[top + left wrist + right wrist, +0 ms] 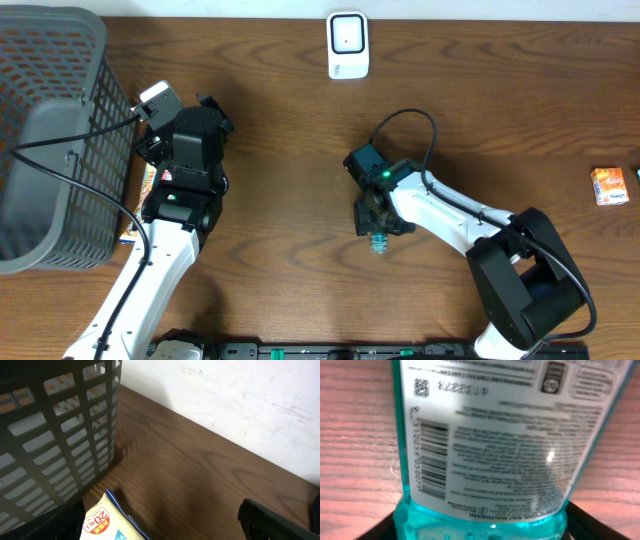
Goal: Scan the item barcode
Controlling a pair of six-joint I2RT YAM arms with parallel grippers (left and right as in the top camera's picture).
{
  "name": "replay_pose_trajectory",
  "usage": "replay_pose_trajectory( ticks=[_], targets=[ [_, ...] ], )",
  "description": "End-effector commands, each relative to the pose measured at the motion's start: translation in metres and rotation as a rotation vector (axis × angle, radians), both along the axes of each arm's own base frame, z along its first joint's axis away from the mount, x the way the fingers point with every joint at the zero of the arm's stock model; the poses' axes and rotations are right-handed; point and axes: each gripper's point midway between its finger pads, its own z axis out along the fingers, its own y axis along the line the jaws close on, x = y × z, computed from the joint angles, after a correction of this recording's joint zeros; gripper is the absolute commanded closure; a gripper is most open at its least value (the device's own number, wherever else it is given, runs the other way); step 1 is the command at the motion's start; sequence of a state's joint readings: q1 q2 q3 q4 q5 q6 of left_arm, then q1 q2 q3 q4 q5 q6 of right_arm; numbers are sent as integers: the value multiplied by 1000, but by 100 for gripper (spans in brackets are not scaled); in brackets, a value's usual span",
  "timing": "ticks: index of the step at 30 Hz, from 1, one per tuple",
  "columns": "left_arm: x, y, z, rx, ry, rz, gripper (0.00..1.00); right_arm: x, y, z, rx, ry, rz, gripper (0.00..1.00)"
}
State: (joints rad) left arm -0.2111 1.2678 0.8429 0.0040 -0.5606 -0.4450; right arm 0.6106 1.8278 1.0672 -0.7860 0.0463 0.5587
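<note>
The item is a clear teal mouthwash bottle lying on the wooden table; overhead only its end shows below my right gripper. In the right wrist view its white back label faces the camera, with the barcode on the left. The black fingers are on both sides of the bottle's lower part, and the gripper is closing on it. A white scanner stands at the table's far edge. My left gripper is open, with a cream snack packet on the table below it.
A grey mesh basket fills the left side, close to the left arm. The same basket stands just beyond the packet. A small orange box lies at the far right edge.
</note>
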Motion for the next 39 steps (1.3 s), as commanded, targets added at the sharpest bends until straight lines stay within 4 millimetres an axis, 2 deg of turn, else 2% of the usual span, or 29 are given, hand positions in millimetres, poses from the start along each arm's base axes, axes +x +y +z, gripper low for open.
replay_pose_trajectory(
  ticks=[1, 8, 13, 16, 19, 22, 24, 28, 29, 34, 39],
  targets=[
    [-2, 6, -3, 12, 8, 27, 2, -1, -3, -6, -28, 5, 10, 44],
    [-2, 6, -4, 12, 9, 27, 2, 5, -1, -4, -17, -16, -12, 48],
    [-2, 6, -4, 13, 10, 27, 2, 25, 6, 11, 14, -59, -29, 49],
    [-3, 6, -5, 14, 14, 27, 2, 36, 14, 21, 35, -91, -18, 47],
    [-3, 6, -5, 14, 15, 27, 2, 37, 14, 22, 28, -101, -9, 44],
    [-3, 6, -5, 14, 15, 27, 2, 34, 3, 16, -34, -106, 34, 42],
    [-3, 6, -5, 14, 15, 27, 2, 31, -4, 13, -68, -105, 40, 36],
    [-3, 6, -5, 14, 15, 27, 2, 26, -1, 13, -44, -77, 40, 14],
    [-3, 6, -5, 13, 15, 27, 2, 25, 3, 14, -23, -68, 41, 12],
    [-3, 6, -5, 13, 15, 27, 2, 15, 26, 21, 99, 5, 48, 7],
    [-3, 6, -6, 15, 21, 27, 2, -16, 22, 22, 111, 151, -37, 7]
  ],
)
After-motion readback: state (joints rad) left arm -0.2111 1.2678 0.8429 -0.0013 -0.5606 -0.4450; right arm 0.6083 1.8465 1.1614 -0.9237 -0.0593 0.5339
